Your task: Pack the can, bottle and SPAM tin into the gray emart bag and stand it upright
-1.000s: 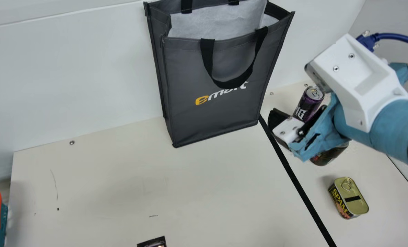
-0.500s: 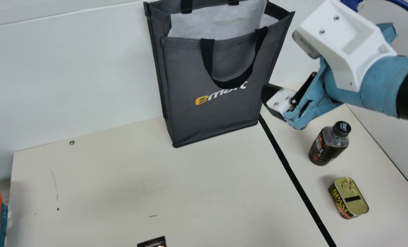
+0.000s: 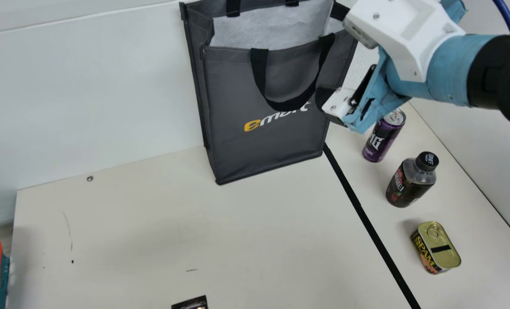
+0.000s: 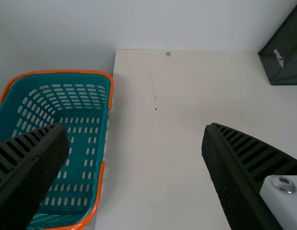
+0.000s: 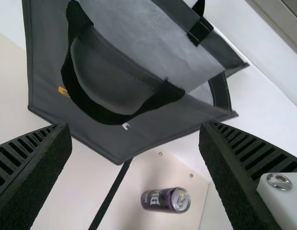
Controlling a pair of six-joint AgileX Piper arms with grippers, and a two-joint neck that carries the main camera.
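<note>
Bag (image 3: 276, 143) stands tall, long axis upright, just left of the right claw (image 5: 134, 127), the nearer one, spread and empty.

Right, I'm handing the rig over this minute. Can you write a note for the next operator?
Left gripper: jaws wide open, empty, by the teal basket.
Right gripper: jaws wide open, empty, near the bag's right side in the main view.
Items: can, bottle and SPAM tin stand on the table right of the black line, running from the back wall toward the camera in that order.
Done: the gray emart bag stands upright at the back wall, mouth up.
Left: pack all three, and see that the bag ends upright.
</note>
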